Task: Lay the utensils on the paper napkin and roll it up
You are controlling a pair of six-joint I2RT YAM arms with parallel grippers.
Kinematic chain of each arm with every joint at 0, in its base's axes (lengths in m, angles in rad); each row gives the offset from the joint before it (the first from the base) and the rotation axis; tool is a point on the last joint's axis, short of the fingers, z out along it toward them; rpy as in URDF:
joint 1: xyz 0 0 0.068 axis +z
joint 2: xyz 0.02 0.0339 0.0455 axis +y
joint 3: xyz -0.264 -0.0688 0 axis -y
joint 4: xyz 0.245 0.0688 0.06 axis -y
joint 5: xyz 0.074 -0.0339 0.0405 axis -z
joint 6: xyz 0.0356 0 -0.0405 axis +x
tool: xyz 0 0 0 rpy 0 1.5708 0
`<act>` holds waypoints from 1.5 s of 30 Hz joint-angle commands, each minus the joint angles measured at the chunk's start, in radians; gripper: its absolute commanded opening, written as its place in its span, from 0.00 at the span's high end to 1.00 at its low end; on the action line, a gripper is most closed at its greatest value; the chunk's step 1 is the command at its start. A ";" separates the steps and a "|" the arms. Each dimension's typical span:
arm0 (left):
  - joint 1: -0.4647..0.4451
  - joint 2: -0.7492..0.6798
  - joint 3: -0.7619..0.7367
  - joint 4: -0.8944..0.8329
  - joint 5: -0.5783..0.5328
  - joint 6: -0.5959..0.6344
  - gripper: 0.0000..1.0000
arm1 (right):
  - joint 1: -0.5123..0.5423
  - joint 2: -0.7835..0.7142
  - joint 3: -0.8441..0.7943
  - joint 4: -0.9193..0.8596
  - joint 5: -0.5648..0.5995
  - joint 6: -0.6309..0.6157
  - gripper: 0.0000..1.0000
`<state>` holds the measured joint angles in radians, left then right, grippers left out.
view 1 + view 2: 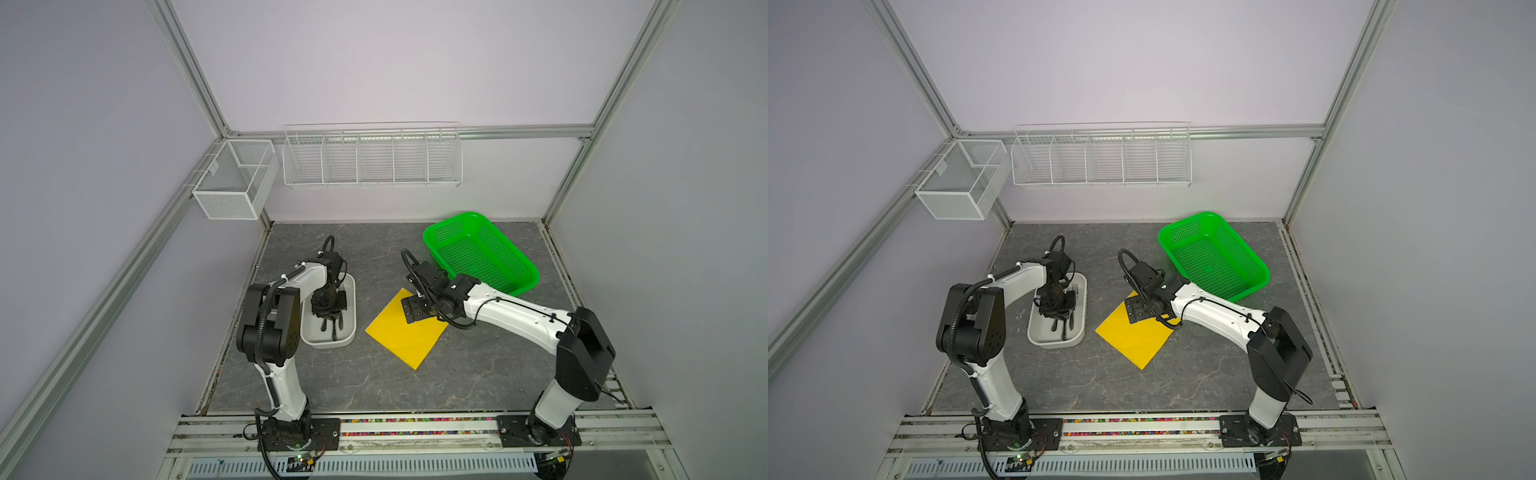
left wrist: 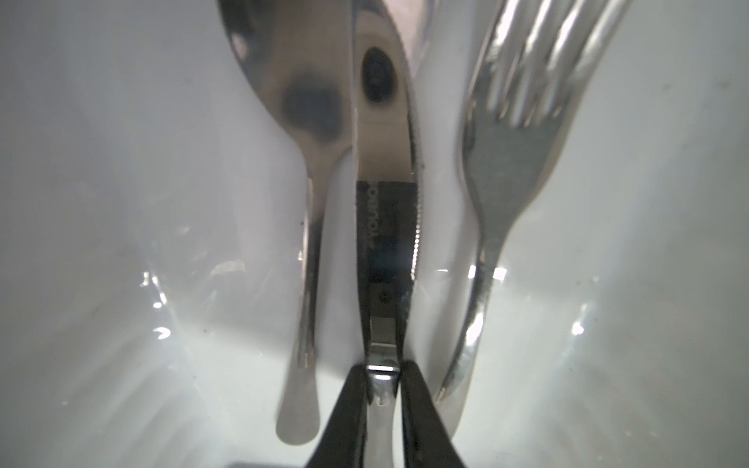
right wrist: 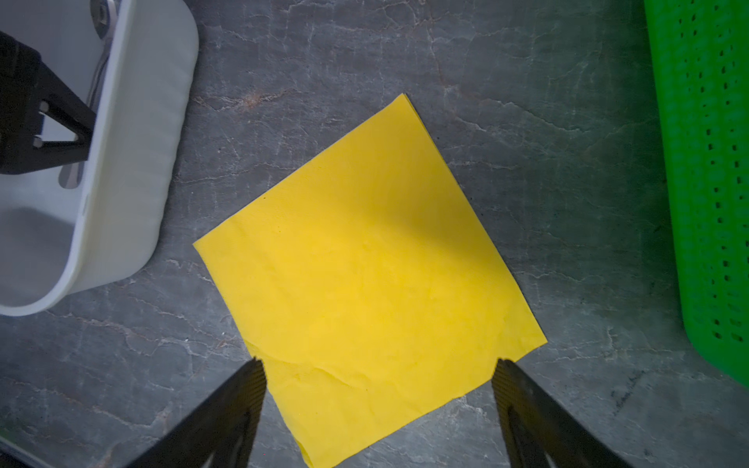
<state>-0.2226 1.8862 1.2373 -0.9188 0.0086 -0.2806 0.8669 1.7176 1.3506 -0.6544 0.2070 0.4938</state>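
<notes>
The utensils lie side by side in a white oblong tray (image 1: 351,328): a spoon (image 2: 300,101), a knife (image 2: 385,210) and a fork (image 2: 506,162). My left gripper (image 2: 381,381) reaches down into the tray, its black fingers pressed on both sides of the knife's handle. In both top views the yellow paper napkin (image 1: 399,338) (image 1: 1133,338) lies flat on the grey table between the tray and the basket. My right gripper (image 3: 379,364) hovers open above the napkin (image 3: 364,263), over its edge nearest the wrist, with nothing between its fingers.
A green perforated basket (image 1: 521,266) (image 3: 709,202) stands at the back right, close to the right arm. The tray's wall (image 3: 133,162) is just left of the napkin. White wire racks (image 1: 372,158) hang on the back wall, and a mesh box (image 1: 232,183) on the left frame.
</notes>
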 commanded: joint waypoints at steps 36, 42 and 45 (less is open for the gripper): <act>0.004 -0.150 -0.010 -0.048 -0.035 0.011 0.81 | 0.010 -0.010 0.027 -0.050 0.060 0.013 0.07; 0.034 -0.029 0.061 -0.031 -0.025 0.023 0.74 | 0.009 -0.013 0.022 -0.050 0.058 0.015 0.07; 0.046 0.007 0.087 -0.012 -0.015 0.026 0.73 | 0.009 -0.018 0.016 -0.052 0.063 0.017 0.07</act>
<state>-0.1883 1.8755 1.2842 -0.9348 -0.0135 -0.2710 0.8715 1.7206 1.3605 -0.6876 0.2623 0.4942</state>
